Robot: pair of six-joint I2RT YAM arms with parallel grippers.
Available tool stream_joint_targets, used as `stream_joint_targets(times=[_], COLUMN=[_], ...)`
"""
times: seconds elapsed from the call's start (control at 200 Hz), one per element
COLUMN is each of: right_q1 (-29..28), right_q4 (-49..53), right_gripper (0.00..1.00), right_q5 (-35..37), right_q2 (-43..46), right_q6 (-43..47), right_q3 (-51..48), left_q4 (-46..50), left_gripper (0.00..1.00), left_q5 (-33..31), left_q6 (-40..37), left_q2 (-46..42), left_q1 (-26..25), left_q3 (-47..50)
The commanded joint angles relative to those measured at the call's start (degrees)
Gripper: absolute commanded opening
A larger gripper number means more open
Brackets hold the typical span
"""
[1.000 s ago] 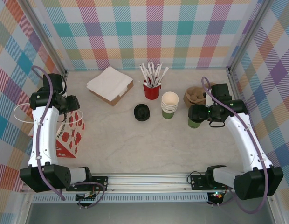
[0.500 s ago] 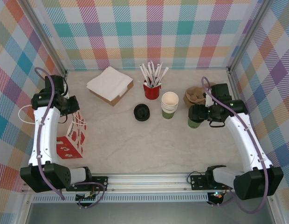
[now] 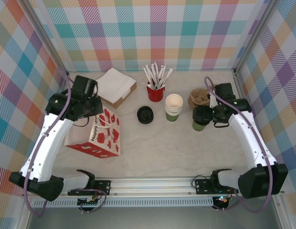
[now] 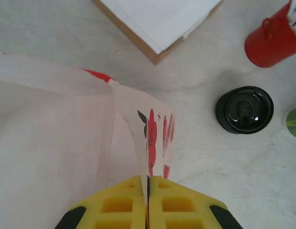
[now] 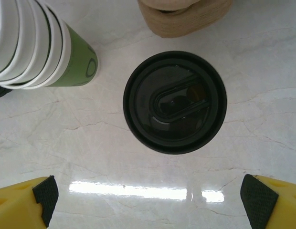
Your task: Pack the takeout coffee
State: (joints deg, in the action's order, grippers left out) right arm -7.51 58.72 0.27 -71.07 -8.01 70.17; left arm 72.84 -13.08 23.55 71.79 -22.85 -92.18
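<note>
Your left fingers (image 4: 121, 202) were pinched tight on the gift bag (image 4: 67, 143) rim. Your right fingers (image 5: 24, 202) stood spread wide, the takeout coffee (image 5: 174, 101) centred just ahead between them. You'd do well to descend squarely, then close gently on its sides.

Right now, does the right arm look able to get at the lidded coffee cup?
Probably yes. The right arm hangs over the lidded coffee cup with its jaws wide open, and nothing lies between. The stack of empty cups and the brown pulp carrier stand off to the sides.
</note>
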Motion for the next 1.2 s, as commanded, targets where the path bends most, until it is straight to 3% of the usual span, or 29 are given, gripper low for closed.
stream_joint_targets(times=[0.0,0.21,0.6,0.78,0.925,1.195], right_q1=[1.3,3.0,7.79,9.71,9.72,9.76], right_q4=[1.4,1.22,2.36,0.94,0.23,2.51], right_gripper=[1.0,1.0,1.0,1.0,0.95,0.87], right_q5=[1.32,1.35,-3.26,-2.73,-1.44,0.67], right_q2=[-1.12,-1.92,-9.6,-17.36,-24.68,-40.43], right_q6=[2.1,2.65,7.56,11.47,15.03,19.53], right_q3=[2.67,3.56,9.22,15.66,22.5,36.52], left_q4=[3.99,6.23,4.4,2.36,0.62,0.68], left_gripper=[0.0,0.0,0.02,0.18,0.43,0.67], left_q5=[-8.2,-12.92,-11.22,-8.56,-6.36,-4.83], left_q6=[8.06,13.45,16.18,15.62,13.82,9.56], left_q2=[2.87,9.37,17.72,19.97,19.34,13.46], left_q1=[-6.61,-15.18,-20.22,-20.83,-20.9,-20.84], left_q3=[-3.69,-8.93,-13.04,-13.28,-14.7,-17.23])
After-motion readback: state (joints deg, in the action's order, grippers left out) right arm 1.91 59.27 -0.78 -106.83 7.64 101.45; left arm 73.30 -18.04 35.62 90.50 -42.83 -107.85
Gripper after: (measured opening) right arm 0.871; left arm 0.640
